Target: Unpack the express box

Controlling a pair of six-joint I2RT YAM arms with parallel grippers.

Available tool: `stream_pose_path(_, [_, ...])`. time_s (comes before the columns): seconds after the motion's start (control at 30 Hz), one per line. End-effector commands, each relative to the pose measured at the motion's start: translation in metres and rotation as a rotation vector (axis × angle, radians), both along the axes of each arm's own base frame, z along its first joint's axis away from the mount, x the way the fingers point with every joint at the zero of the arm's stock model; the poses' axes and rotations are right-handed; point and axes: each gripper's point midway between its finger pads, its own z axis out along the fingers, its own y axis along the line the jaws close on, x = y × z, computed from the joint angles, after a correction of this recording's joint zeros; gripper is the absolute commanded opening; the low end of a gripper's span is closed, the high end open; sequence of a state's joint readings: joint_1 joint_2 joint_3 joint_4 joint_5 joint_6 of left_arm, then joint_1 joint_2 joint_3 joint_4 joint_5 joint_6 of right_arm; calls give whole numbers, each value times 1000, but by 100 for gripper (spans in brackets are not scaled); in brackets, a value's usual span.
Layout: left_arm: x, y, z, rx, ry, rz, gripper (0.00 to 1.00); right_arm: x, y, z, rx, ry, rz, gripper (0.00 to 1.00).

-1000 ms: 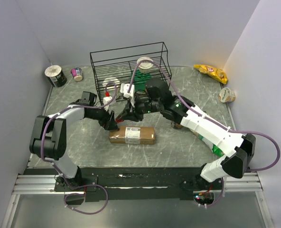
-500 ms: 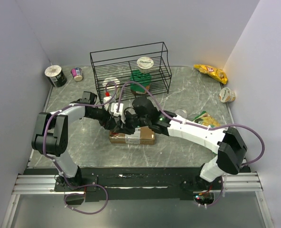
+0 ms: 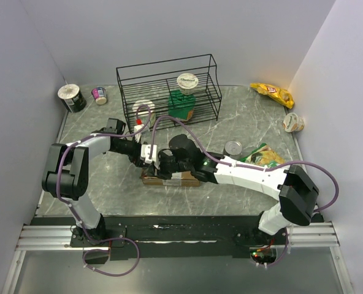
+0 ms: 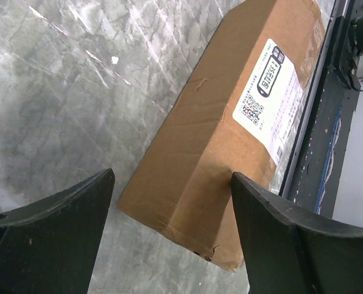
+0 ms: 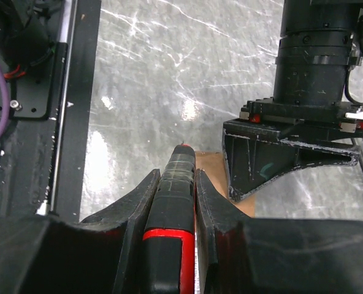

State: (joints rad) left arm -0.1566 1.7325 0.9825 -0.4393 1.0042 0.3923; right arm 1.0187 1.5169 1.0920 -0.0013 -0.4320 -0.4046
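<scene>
The express box (image 4: 218, 128) is a long brown carton lying on the marble table, its white label (image 4: 270, 92) facing up. In the top view my right arm covers much of the express box (image 3: 183, 180). My left gripper (image 4: 172, 177) is open and straddles the box's left end: one finger (image 4: 53, 239) stands clear of the cardboard, the other (image 4: 292, 239) is close against its side. My right gripper (image 5: 177, 177) is shut on a black-and-red cutter (image 5: 176, 202), whose tip hangs just past the box's corner (image 5: 211, 170), next to the left gripper (image 5: 289, 153).
A black wire rack (image 3: 207, 73) at the back holds a green packet and a white-lidded cup (image 3: 184, 104). A can (image 3: 72, 98) and small cup (image 3: 99, 95) stand back left. A tin (image 3: 233, 147), green bag (image 3: 264, 154), yellow bag (image 3: 272, 92) and cup (image 3: 294, 122) lie right.
My right arm has swung left and down over the box with the cutter, uncovering the tin and green bag. The left gripper has settled at the box's left end, its jaws slightly narrower.
</scene>
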Motion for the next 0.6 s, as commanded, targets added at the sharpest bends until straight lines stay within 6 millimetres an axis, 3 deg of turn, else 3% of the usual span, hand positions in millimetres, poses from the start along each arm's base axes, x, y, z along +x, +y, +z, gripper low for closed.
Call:
stream_pose_path(0.0, [7, 3, -16, 54, -20, 7, 82, 3, 4, 44, 99, -108, 18, 0])
stream_pose_path(0.57, [9, 4, -20, 58, -4, 12, 80, 7, 7, 37, 60, -119, 18, 0])
